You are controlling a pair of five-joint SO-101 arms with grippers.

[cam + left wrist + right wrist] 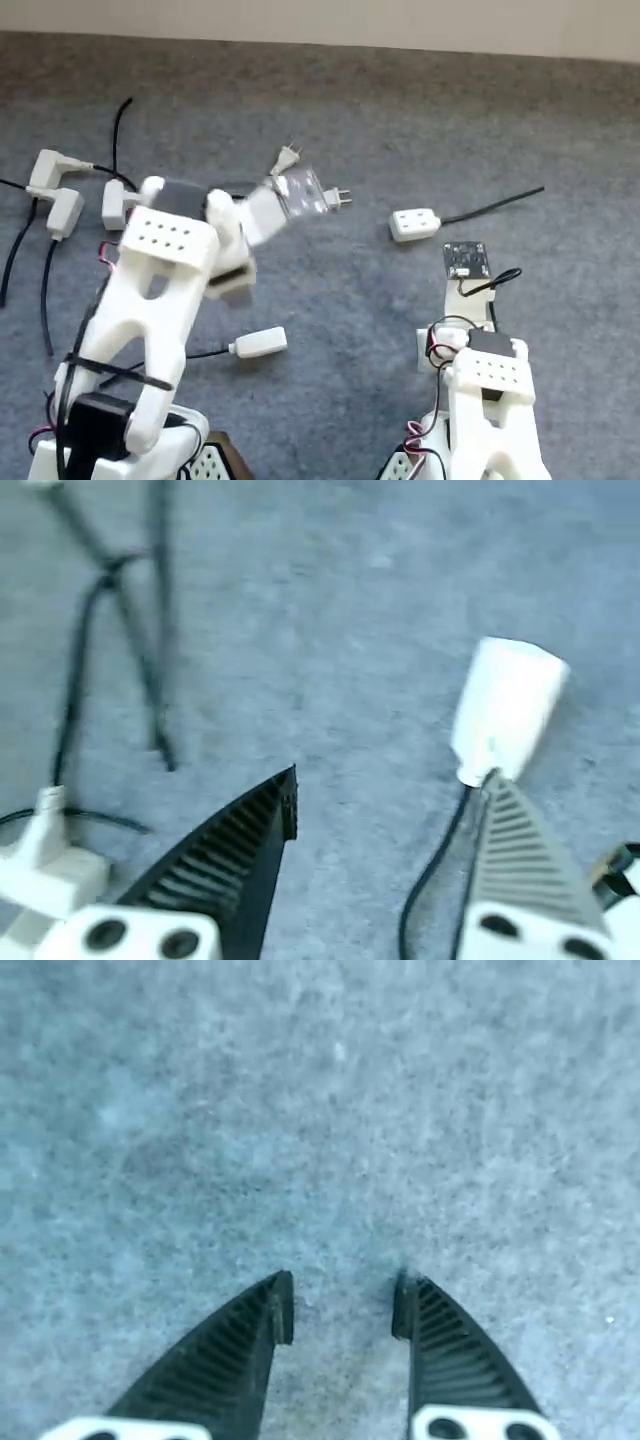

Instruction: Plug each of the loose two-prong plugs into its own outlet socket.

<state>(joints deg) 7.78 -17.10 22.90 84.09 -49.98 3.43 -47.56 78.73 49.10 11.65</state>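
Observation:
Two loose two-prong plugs lie on the grey carpet, one (290, 156) farther back and one (342, 198) beside a blurred grey shape. My left arm (165, 250) stretches toward them. In the left wrist view my left gripper (390, 775) is open and holds nothing. A white socket block (508, 708) with a black cord lies just beyond one fingertip (492, 780). My right arm (487, 375) stands at the front right. My right gripper (343, 1282) is open over bare carpet. A white socket (413, 223) lies ahead of the right arm, and another (258, 343) lies near the front.
A cluster of white sockets (60, 195) with black cords (122, 120) sits at the far left. One of them (40, 865) and crossed cords (110, 610) appear in the left wrist view. The carpet ends at a pale wall edge (400, 40) at the back.

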